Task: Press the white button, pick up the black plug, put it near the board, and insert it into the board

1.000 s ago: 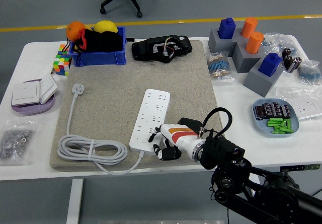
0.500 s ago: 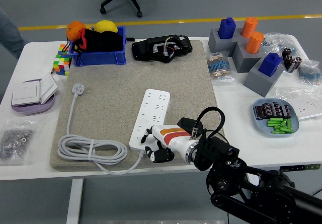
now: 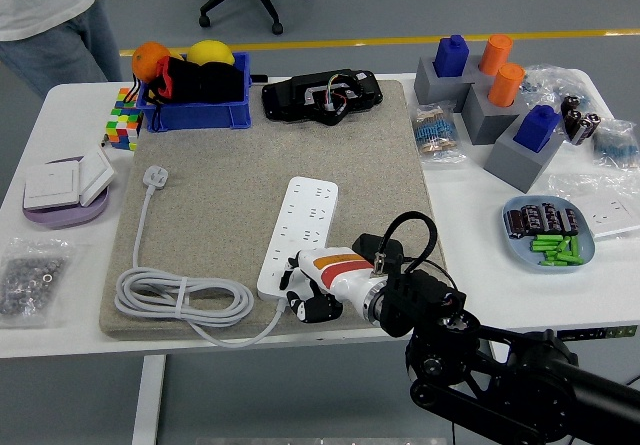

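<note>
Here we record the white power strip (image 3: 300, 230), the board for this task, lying on the grey mat (image 3: 262, 180) with its near end just under the right hand (image 3: 308, 287). That hand has moved leftward along the strip's near end over the last second; its fingers are curled downward and hold nothing. We judge the button press is in hand. A black plug (image 3: 367, 244) shows just behind the wrist. A person now stands at the tabletop's (image 3: 490, 275) far left corner.
</note>
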